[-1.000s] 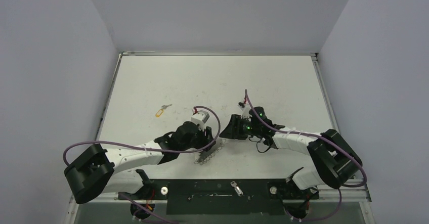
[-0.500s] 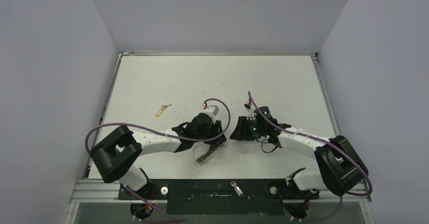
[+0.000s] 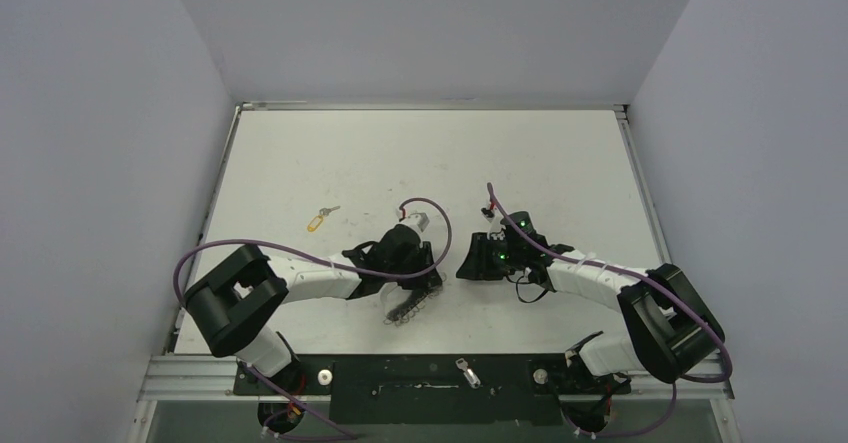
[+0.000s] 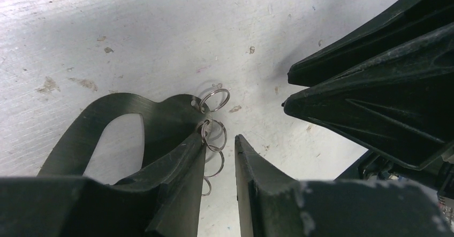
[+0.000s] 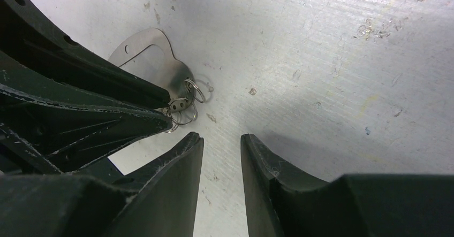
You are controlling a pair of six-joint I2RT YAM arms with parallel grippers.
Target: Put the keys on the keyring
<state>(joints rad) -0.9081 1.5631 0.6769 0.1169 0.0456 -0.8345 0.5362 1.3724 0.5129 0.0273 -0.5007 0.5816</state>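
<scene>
The keyring (image 3: 408,308) lies flat on the white table, its small rings (image 4: 214,135) set in a row along one edge. In the left wrist view its flat loop (image 4: 107,124) looks dark. In the right wrist view it is silver (image 5: 150,60), with the rings (image 5: 184,106) beside it. My left gripper (image 4: 220,140) is slightly open, low over the keyring, with the rings lying between its fingers against the left one. My right gripper (image 5: 220,138) is open and empty, facing the left gripper (image 3: 428,268) from the right (image 3: 466,261). A key with a yellow tag (image 3: 318,220) lies far left.
A small silver key (image 3: 466,370) lies on the black base strip between the arm bases. Grey walls enclose the table on three sides. Both purple cables loop above the wrists.
The left arm has folded its elbow in and its gripper has moved down and right over the keyring's rings. The right gripper has shifted slightly right. Little has moved in the last half second.
</scene>
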